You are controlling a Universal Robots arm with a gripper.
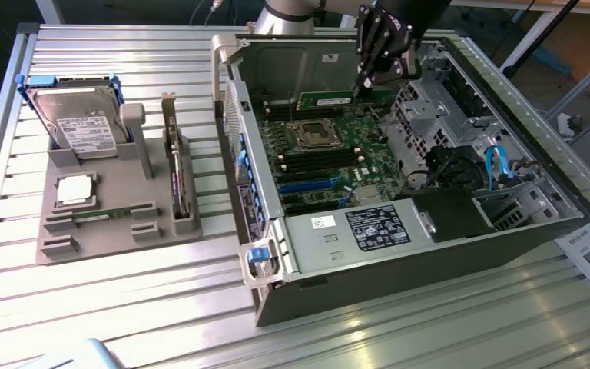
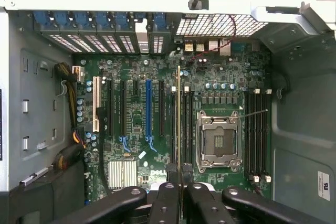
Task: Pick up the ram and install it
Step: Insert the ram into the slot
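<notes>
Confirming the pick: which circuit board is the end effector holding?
The slim ram, gripped by the end effector over the motherboard inside the case; the larger bracketed card stands in the grey tray outside.

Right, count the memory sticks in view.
2. One memory stick is gripped in the claw over the board inside the computer case; a second stick lies on the grey tray, beside the silver chip. Others may be hidden.
</notes>
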